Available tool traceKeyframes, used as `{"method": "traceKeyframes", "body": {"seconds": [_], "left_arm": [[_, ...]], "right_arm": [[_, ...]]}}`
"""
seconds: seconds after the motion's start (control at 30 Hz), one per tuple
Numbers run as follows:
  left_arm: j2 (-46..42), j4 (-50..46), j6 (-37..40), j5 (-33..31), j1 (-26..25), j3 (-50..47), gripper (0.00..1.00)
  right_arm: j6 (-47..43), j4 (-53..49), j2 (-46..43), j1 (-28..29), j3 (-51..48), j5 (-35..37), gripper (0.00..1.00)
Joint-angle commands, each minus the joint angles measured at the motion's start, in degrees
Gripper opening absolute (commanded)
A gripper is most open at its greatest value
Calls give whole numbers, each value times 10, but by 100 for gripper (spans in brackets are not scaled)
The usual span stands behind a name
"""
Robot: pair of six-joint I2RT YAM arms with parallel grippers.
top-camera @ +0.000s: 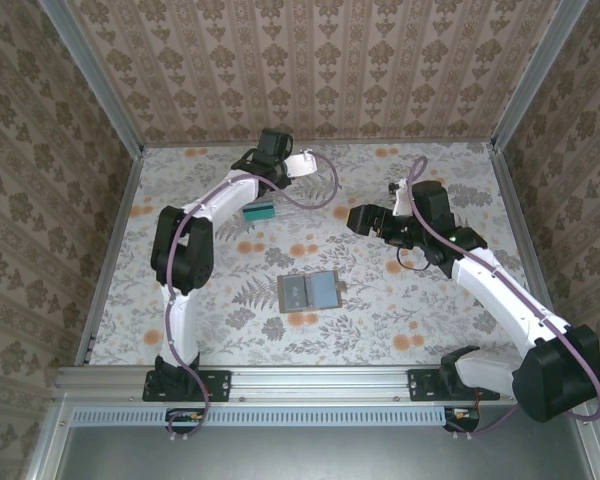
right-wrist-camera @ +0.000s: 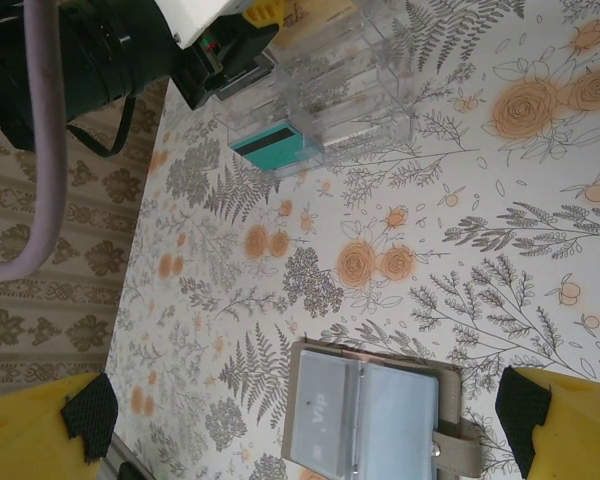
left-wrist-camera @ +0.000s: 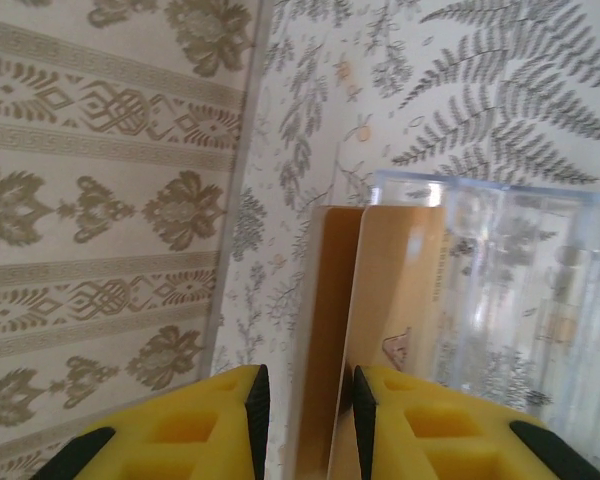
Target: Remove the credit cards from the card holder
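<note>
The card holder (top-camera: 310,292) lies open and flat at mid-table, its grey-brown rim (right-wrist-camera: 450,372) showing in the right wrist view. A pale credit card (right-wrist-camera: 325,420) marked "Vip" sits in its left pocket. My right gripper (right-wrist-camera: 310,410) hangs wide open above the holder, holding nothing, and shows right of centre from above (top-camera: 365,218). My left gripper (left-wrist-camera: 305,385) is at the back of the table (top-camera: 280,150). Its jaws stand apart around a tan card (left-wrist-camera: 390,300) that stands on edge against the clear tray (left-wrist-camera: 510,280). The left pad is clear of that card.
A teal card with a dark stripe (right-wrist-camera: 275,148) lies against the near side of the clear tray (right-wrist-camera: 340,70), under the left forearm in the top view (top-camera: 258,210). The patterned back wall (left-wrist-camera: 90,200) is close beside the left gripper.
</note>
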Motion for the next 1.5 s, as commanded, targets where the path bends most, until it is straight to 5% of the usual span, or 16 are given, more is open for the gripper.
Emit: {"method": "traceKeyframes", "body": {"seconds": [0.0,0.7,1.03,1.23,1.47], "left_arm": [[20,27,-12,-28,5,14,31],[-47,2,-131,-25,2,46,44],[-178,-92,-372,4,-4,6,59],[-266,-163,-559,63,-3,-74,58],[-383,-155,-781,161,-4,-273,50]], "right_arm": [[12,15,-16,-3,-10,-10,100],[9,16,-4,-3,-8,-15,100],[-30,-4,21,15,-10,8,94],[-46,-10,50,51,-16,31,75],[-56,-13,97,121,-26,62,56]]}}
